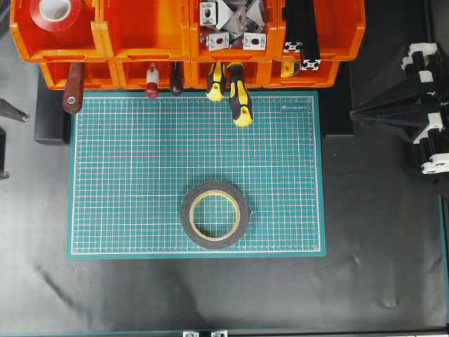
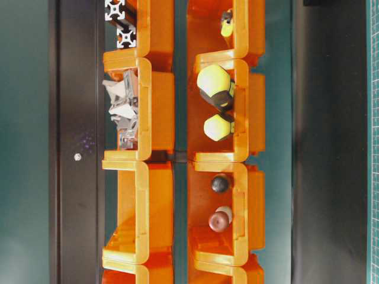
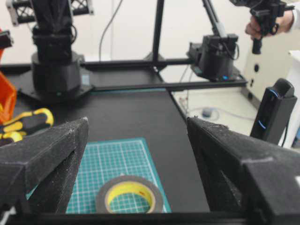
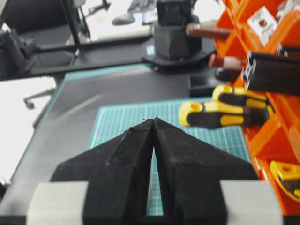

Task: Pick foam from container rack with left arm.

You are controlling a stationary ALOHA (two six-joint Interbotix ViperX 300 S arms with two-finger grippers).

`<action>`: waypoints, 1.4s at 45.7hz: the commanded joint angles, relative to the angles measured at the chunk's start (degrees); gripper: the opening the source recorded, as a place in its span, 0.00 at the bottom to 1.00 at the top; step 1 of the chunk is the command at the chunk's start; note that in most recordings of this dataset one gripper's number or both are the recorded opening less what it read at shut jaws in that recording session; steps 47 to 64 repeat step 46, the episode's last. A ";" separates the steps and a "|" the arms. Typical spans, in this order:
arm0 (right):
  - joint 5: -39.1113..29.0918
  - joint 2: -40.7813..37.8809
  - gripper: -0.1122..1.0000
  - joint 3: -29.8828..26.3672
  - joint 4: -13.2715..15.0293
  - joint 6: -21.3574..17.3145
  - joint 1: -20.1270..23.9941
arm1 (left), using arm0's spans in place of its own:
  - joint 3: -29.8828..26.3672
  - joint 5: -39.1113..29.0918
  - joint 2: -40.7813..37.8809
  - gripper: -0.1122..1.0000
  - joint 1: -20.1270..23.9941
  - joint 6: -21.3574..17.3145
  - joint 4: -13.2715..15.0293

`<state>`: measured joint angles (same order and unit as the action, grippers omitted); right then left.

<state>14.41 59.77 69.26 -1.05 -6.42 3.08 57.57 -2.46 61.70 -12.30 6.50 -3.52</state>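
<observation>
**Fingers spread wide above the mat, foam lying free between and below them**

Fingers [image 3: 51, 159] of the left gripper [image 3: 138, 154] stand far apart in the left wrist view, their black padded faces empty, nothing touching either one. Below the gap between them, slightly toward the left finger, the foam [image 3: 130, 194] lies flat on the green cutting mat [image 3: 108, 159], black band outside and yellow liner inside, with mat grid showing through its hollow centre. Seen from overhead, the foam [image 1: 215, 214] rests on the near half of the mat, well apart from the container rack [image 1: 140, 42], whose orange bins line the mat's far edge. Beyond the left finger, at the frame's left edge, yellow-and-black tool handles [image 3: 26, 126] jut out from the rack over the mat.

Over at the right side of the table, the right gripper [image 4: 153, 123] has its two fingers pressed together to a point with only a thin slit between them, holding nothing. Ahead and to the right of those fingertips lie the same yellow-and-black handles [image 4: 220, 115], poking out from the orange bins.
</observation>
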 commanded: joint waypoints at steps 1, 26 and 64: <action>0.09 0.00 0.10 -0.88 0.09 0.00 0.26 | -0.53 0.53 -0.26 0.83 0.18 0.09 -0.09; -0.26 2.11 0.10 -1.49 0.09 0.18 1.41 | 3.08 3.60 -0.09 0.83 -0.18 0.09 -0.09; 0.18 2.02 0.10 -1.49 0.18 -0.18 4.66 | 3.96 3.52 0.53 0.83 -0.26 -0.09 -0.18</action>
